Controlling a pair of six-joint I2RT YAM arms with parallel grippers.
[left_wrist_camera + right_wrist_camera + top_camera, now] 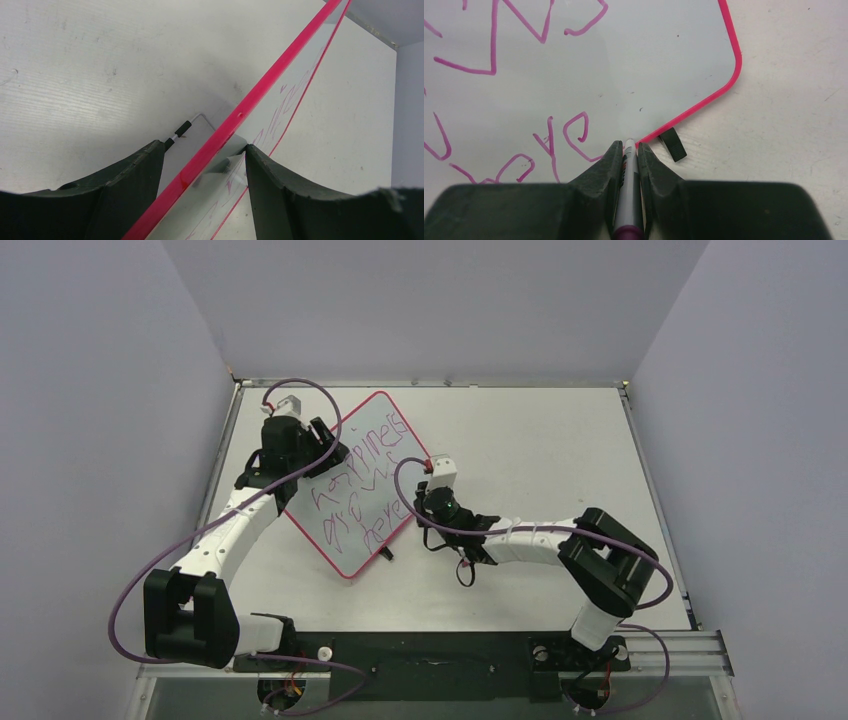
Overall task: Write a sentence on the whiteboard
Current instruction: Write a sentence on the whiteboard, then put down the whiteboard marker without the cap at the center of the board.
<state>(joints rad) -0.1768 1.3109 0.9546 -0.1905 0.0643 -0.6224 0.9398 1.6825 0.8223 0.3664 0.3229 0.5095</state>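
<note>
The whiteboard (372,422), red-pink framed, lies as a diamond left of centre. The sentence (355,490) runs across it in slanted purple lines starting "happiness". My left gripper (318,443) is at the board's upper left edge. In the left wrist view its jaws (205,150) straddle the red frame (240,114), one finger on the written face, the other on the back by the wire stand (192,120). My right gripper (420,508) is shut on a grey marker (628,190) with a purple end. Its tip touches the board (649,65) just inside the frame, right of the last purple letters (574,135).
A small black clip (672,144) sticks out under the board's edge beside the marker tip; another shows in the top view (386,555). Purple cables loop from both arms. Grey walls close in the white table (560,460) on three sides.
</note>
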